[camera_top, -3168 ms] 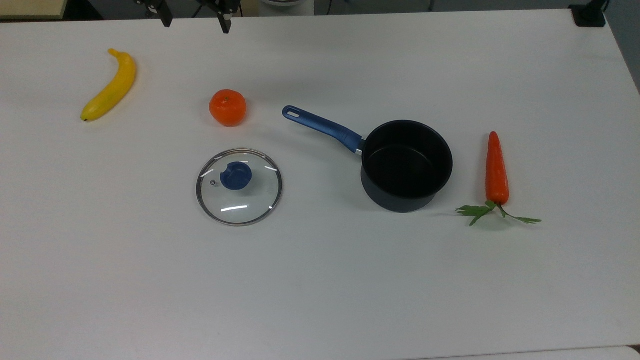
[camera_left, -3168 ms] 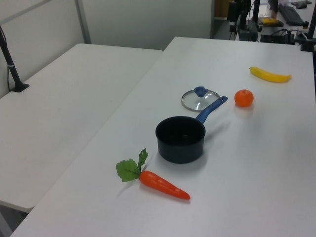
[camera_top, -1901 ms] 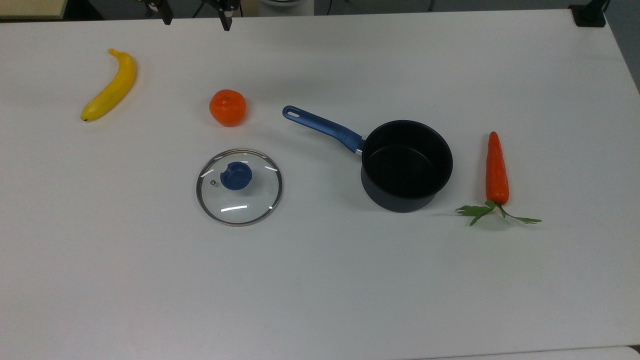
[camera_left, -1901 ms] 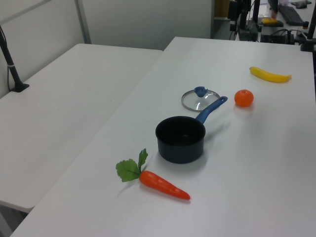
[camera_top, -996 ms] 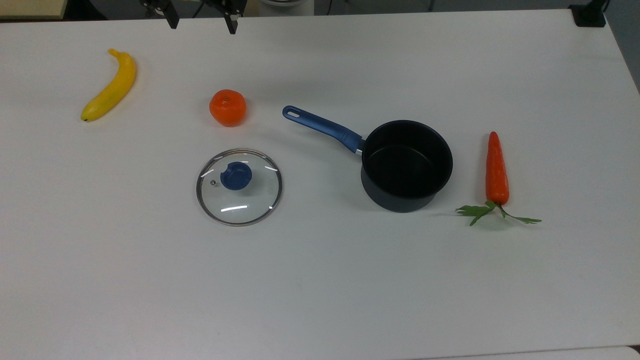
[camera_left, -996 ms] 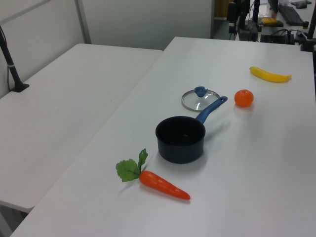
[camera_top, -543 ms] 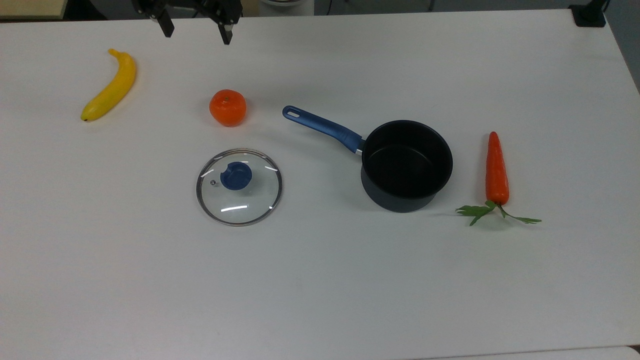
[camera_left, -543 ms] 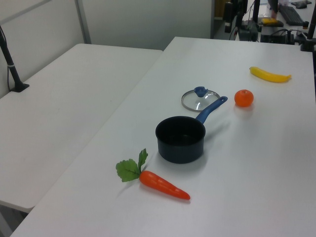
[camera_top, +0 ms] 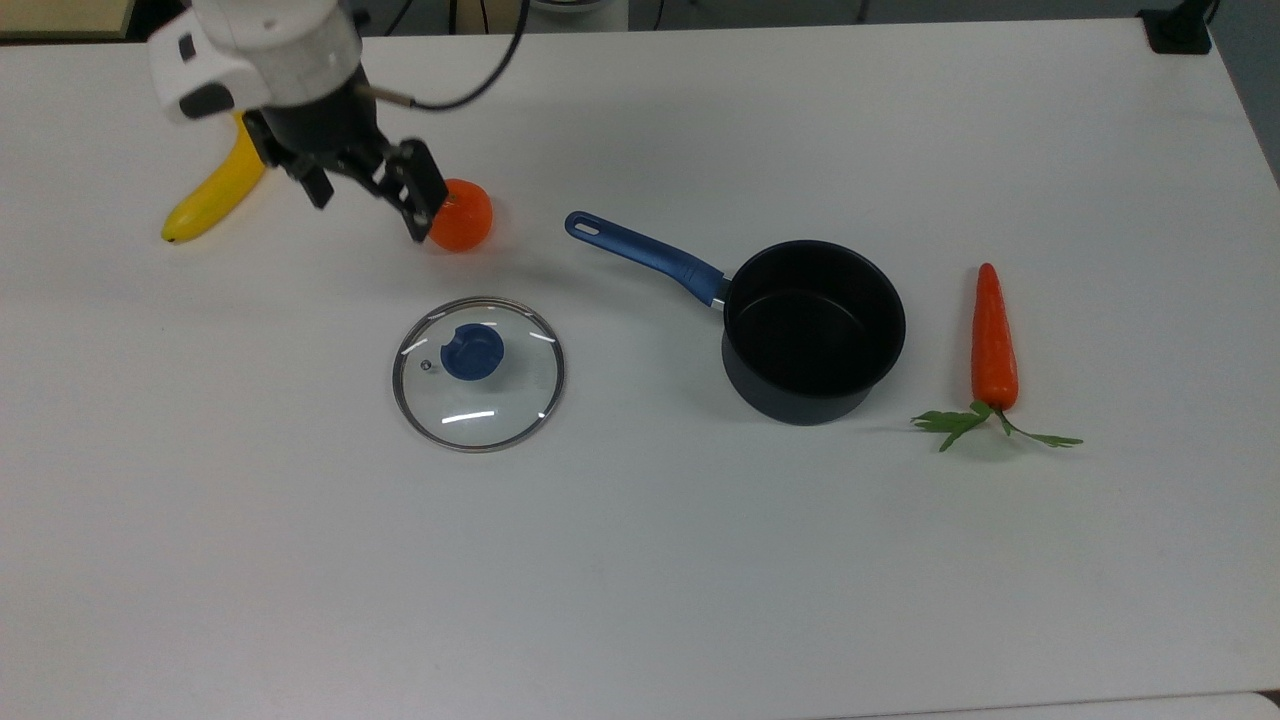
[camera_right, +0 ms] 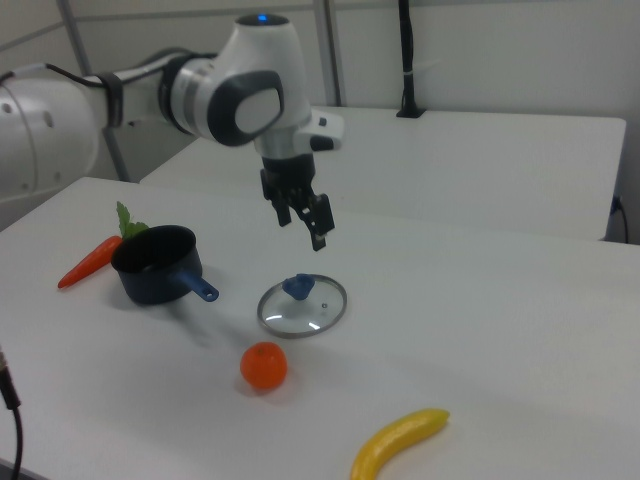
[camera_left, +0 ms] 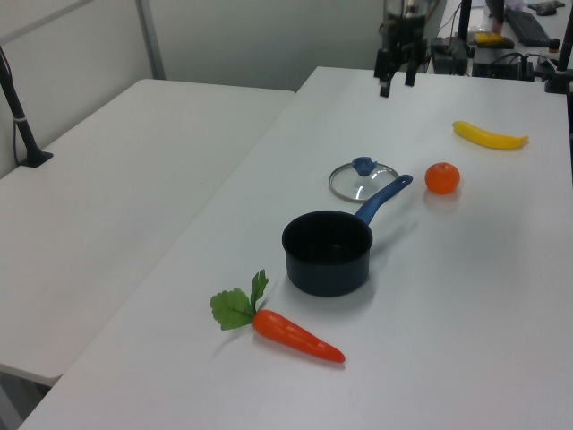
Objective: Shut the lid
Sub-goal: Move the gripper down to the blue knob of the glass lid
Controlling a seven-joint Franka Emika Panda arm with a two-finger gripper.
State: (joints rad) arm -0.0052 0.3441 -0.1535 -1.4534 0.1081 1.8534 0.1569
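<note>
Lid (camera_top: pixel 478 373) lay flat on the white table (camera_top: pixel 640 560), knob up, glass clear, blue knob (camera_top: pixel 472 352) near centre. In the top view it sat at about 9 o'clock from the saucepan (camera_top: pixel 812 330), well apart from it. Saucepan stood upright and uncovered, dark inside, its blue handle (camera_top: pixel 645 255) pointing toward 10 o'clock in the top view, the handle's end near the lid but not touching.

Gripper (camera_top: pixel 368 200) hung in the air above the table, fingers spread apart, nothing between them. In the top view it stood at about 11 o'clock from the lid, one finger (camera_top: pixel 420 205) overlapping the orange (camera_top: pixel 462 215); whether they touched could not be told there. In the right view the gripper (camera_right: pixel 300 222) was clearly raised, above and just off the lid (camera_right: pixel 302 306), with the orange (camera_right: pixel 264 366) down on the table at 7 o'clock from the lid. In the left view the gripper (camera_left: pixel 396 82) hung high, at 12 o'clock from the lid (camera_left: pixel 363 179).

Banana (camera_top: pixel 220 180) lay at 10 o'clock from the lid in the top view, partly behind the arm's white wrist (camera_top: pixel 255 45). Carrot (camera_top: pixel 994 340) with green leaves lay at 3 o'clock from the saucepan, just beside it, not touching.
</note>
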